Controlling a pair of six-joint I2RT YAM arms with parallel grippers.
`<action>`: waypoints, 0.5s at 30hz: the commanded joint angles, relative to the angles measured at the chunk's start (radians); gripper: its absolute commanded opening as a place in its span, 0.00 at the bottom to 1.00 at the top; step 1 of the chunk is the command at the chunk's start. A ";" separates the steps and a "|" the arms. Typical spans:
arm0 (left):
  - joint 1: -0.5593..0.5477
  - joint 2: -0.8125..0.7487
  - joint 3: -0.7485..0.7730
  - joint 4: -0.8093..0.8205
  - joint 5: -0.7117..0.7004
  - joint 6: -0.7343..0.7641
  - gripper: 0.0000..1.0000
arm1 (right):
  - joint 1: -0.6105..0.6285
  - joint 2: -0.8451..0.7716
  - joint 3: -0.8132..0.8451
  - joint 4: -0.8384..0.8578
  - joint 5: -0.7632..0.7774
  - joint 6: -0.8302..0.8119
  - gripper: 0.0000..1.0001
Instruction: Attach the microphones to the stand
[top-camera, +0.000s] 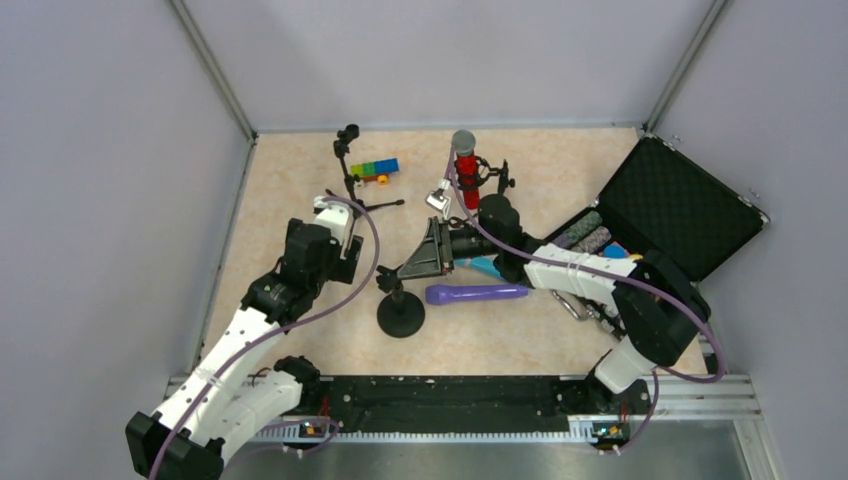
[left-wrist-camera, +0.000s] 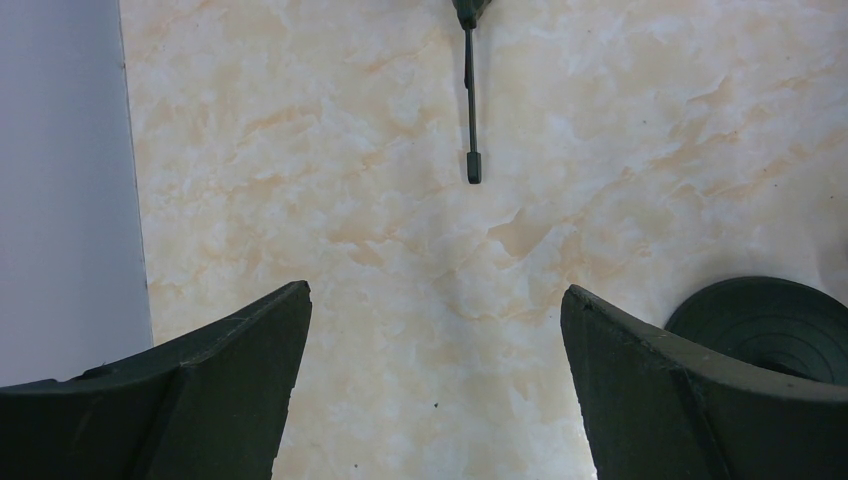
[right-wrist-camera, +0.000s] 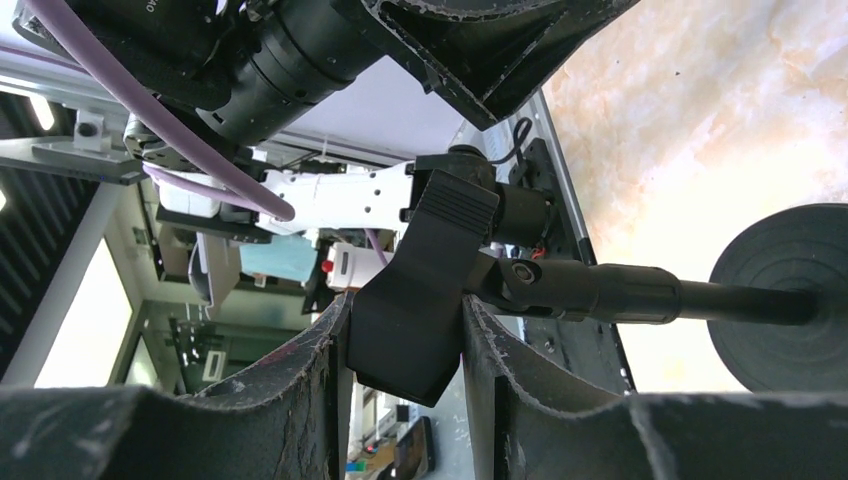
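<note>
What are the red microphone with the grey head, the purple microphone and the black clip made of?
The red microphone with the grey head looks plastic, brightly coloured; its head may be metal mesh, too small to tell. The all-purple microphone seems smooth plastic, one even colour. The black stand clip looks matte moulded plastic, ribbed on top.
</note>
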 joint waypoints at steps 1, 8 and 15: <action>-0.001 -0.016 0.001 0.051 -0.006 0.005 0.99 | 0.008 0.016 -0.097 0.137 0.037 0.048 0.00; -0.001 -0.015 0.002 0.047 -0.006 0.001 0.99 | 0.009 0.059 -0.189 0.322 0.049 0.075 0.00; -0.001 -0.018 0.003 0.046 -0.001 0.004 0.99 | 0.008 0.167 -0.289 0.699 0.060 0.237 0.00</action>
